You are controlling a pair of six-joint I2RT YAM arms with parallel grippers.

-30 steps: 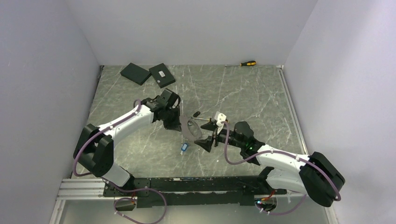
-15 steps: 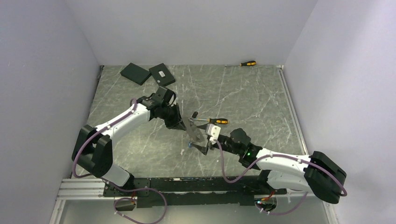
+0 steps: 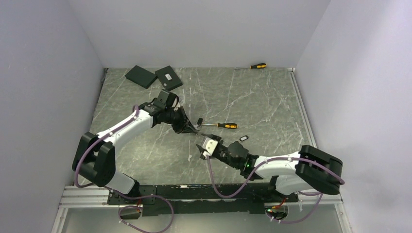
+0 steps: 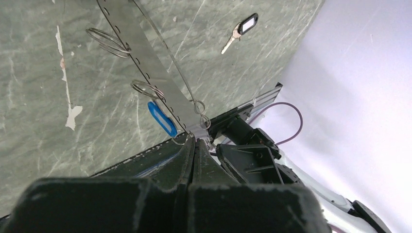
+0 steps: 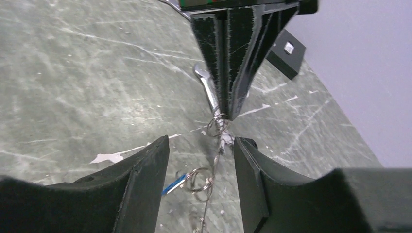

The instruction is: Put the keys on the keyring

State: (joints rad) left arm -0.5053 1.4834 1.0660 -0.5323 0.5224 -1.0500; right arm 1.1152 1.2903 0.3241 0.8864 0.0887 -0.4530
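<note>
Since a second ago the right arm has moved only a little, down and sideways. The right tool [image 3: 203,145] now sits just below the tips of the left tool [image 3: 190,129], no longer off to their right. Its jaws have narrowed but stand partly open, one finger on each side of the hanging metal, gripping nothing. The left tool has drawn back a little and stays pressed shut on the keyring [image 3: 197,135], which hangs between the two tools. The screwdriver [image 3: 224,125] beyond the right tool, half covered by the wrist before, now lies in full view. A black-headed key [image 3: 244,138] shows to the right tool's right, where the arm had hidden it.

Only the left wrist view shows the keyring [image 4: 167,94] as a grey band running away from the closed fingertips. Small wire rings [image 4: 109,41] sit along it, and a blue key [image 4: 163,118] lies just beside it near the tips. Only the right wrist view shows a silver wrench [image 5: 206,87] on the surface behind the left tool's fingers [image 5: 228,58], with the blue key low between its own jaws.
</note>
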